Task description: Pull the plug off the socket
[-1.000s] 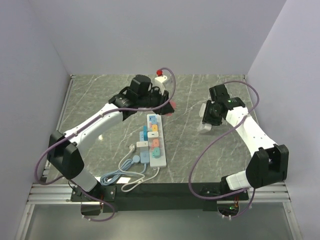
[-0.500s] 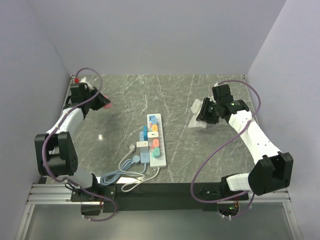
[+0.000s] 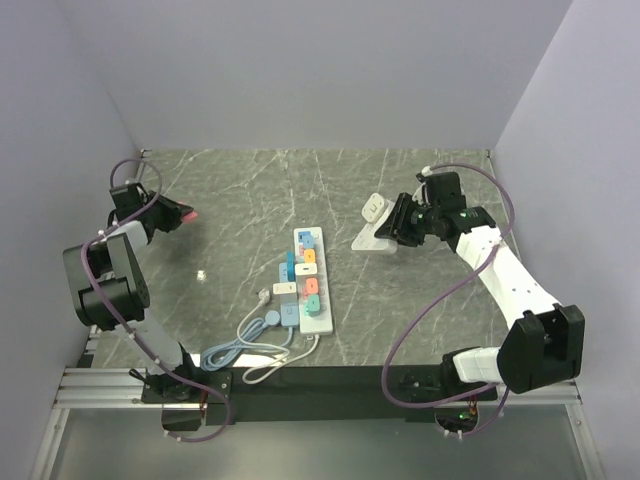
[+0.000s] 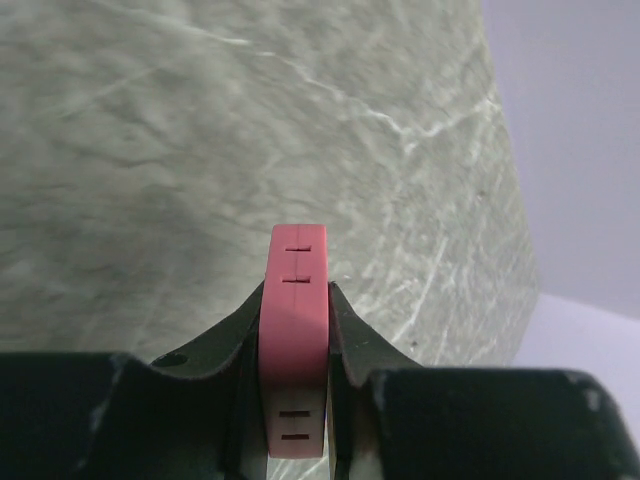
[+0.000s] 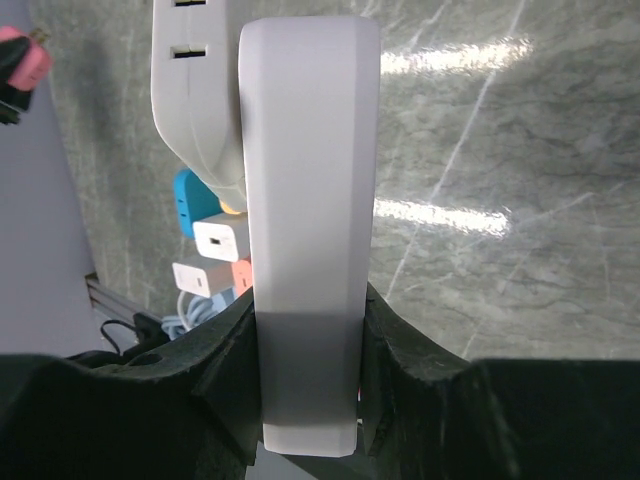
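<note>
The socket (image 3: 322, 312), a long white power strip with rounded ends, lies flat in the middle of the table (image 3: 240, 190), its length running from the near side toward the far side. It sits between the two arms and well apart from both. A cluster of coloured plugs (image 3: 309, 290) sits on it: blue, orange, teal, salmon and white, small and blocky with smooth plastic faces. From its near end a blue cord (image 3: 240, 343) and a thin white cord (image 3: 270, 368) loop over the tabletop toward the black rail (image 3: 330, 380) at the front edge.

The left gripper (image 4: 297, 292) is over by the left wall, its dark fingers clamped on the flat sides of a pink plug (image 3: 186, 215). This is a slim, matte, round-cornered slab with tiny slits on its narrow edge, held off the socket and far from it.

The right gripper (image 5: 310, 300) is just right of the strip's far end and squeezes a white block (image 5: 310, 150), smooth and rectangular. A rounded white part with two slots shows right beside it (I cannot tell whether the two are one piece).

The tabletop is grey-green, marbled with pale veins and slightly glossy, and plain lavender walls (image 3: 300, 70) close it in.
</note>
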You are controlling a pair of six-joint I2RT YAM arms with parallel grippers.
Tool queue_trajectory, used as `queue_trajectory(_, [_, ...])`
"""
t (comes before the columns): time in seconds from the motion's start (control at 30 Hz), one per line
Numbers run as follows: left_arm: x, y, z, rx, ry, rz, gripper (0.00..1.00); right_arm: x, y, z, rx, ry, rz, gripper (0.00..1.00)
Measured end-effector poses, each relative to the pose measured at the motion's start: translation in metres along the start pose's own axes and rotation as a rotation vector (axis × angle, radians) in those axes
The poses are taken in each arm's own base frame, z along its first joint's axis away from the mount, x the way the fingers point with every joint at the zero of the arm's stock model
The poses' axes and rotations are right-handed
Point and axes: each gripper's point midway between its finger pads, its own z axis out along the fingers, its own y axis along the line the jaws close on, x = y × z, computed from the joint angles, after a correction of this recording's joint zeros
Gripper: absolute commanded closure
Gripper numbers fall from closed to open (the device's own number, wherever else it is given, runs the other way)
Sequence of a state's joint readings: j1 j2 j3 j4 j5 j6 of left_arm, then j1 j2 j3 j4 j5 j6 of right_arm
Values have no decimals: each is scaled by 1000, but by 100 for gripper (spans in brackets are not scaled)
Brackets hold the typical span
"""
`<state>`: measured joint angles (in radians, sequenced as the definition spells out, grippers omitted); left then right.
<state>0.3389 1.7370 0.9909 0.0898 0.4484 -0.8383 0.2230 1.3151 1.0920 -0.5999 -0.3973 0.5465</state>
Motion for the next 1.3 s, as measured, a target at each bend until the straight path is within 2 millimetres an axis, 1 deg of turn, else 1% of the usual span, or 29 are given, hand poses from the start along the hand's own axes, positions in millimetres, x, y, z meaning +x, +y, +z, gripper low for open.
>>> queue_trajectory(0.07, [-1,11,-1,-33,-17,-26,92,-2,3,0,-19,-4,4,100])
queue_trajectory(0.1, [0,15,-1,-46,-20,-35,90,-4,5,0,-26,-9,4,100])
queue_trajectory(0.13, [3,22,-1,-67,-23,-45,85,-4,6,0,-32,-12,3,100])
queue_trajectory(0.27, [6,42,-4,-134,-33,-93,68,-5,9,0,-49,-10,6,100])
queue_trajectory(0.3, [4,47,-5,-151,-41,-105,68,-5,9,0,-50,-10,6,100])
queue_trajectory(0.4, [-4,59,-9,-193,-68,-146,56,-5,9,1,-55,-5,10,100])
queue_trajectory(0.47, [-8,67,-12,-218,-82,-169,52,-4,9,1,-58,1,14,100])
queue_trajectory(0.5, [-10,69,-13,-228,-88,-178,44,-4,9,2,-59,3,15,100])
queue_trajectory(0.6, [-8,75,-15,-254,-89,-205,39,-4,10,2,-63,7,19,100])
queue_trajectory(0.67, [-6,78,-15,-273,-87,-216,38,-4,10,2,-63,8,19,100])
queue_trajectory(0.77, [-5,81,-17,-291,-84,-224,36,-4,10,2,-63,8,19,100])
queue_trajectory(0.87, [-3,83,-25,-319,-85,-235,32,-4,10,2,-62,8,18,100])
queue_trajectory(0.97, [-3,77,-40,-325,-104,-229,23,-4,9,2,-60,8,10,100])
queue_trajectory(1.0, [-3,75,-47,-324,-114,-224,16,-4,8,2,-59,8,8,100])
queue_trajectory(1.03, [-1,72,-54,-320,-124,-217,14,-4,8,3,-58,8,5,100])
queue_trajectory(1.13, [6,65,-77,-305,-153,-198,12,-3,7,3,-57,11,-4,100])
queue_trajectory(1.27, [22,62,-99,-295,-156,-176,15,-1,5,3,-55,20,-19,100])
queue_trajectory(1.3, [27,59,-104,-277,-145,-164,16,0,6,3,-61,29,-28,100])
